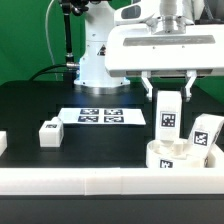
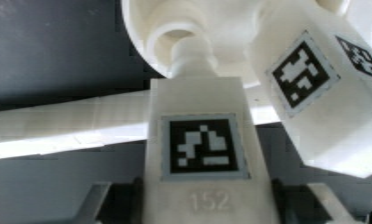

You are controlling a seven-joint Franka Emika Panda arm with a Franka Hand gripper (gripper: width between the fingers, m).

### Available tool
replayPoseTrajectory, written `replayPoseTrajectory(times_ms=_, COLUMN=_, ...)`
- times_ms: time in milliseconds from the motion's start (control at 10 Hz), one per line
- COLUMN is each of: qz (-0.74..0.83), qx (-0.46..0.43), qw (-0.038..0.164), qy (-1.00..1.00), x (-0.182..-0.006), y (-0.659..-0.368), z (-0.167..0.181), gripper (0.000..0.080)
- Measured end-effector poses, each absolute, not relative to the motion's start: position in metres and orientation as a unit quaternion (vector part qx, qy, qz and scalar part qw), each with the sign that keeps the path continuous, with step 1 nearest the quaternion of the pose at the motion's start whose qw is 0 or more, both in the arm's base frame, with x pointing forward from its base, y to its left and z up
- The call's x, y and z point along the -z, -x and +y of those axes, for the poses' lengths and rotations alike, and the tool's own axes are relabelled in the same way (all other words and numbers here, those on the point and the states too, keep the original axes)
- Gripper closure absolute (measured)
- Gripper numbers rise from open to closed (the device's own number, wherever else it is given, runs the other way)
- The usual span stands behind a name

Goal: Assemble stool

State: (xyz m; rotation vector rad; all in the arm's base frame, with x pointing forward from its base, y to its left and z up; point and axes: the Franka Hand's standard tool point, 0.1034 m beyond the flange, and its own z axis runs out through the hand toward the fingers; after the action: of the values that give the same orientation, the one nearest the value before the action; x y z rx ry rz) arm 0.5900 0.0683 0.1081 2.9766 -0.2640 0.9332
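Held stool leg [image 1: 168,120]: clamped in pincer [image 1: 168,92], long axis vertical, lower end over seat [image 1: 155,155] directly beneath; second leg [image 1: 206,133] alongside.

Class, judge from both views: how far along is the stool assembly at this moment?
Done: the first leg appears fitted in the seat, leaning. In hand: the gripper holds a second leg upright over the seat; whether it is seated is unclear. Left: a third leg lies loose on the table.
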Motion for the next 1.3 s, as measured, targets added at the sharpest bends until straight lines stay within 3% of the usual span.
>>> replayPoseTrajectory(times_ms=700, qz=-0.084, qx=-0.297, qw=0.01, qy=-0.951, x=-0.106, y=-0.588, z=0.064, gripper=0.0462)
replayPoseTrajectory(times_ms=1300, qz=-0.078, qx=-0.293, qw=0.016, qy=-0.953, x=-0.094, y=-0.585, z=0.064, gripper=0.0462)
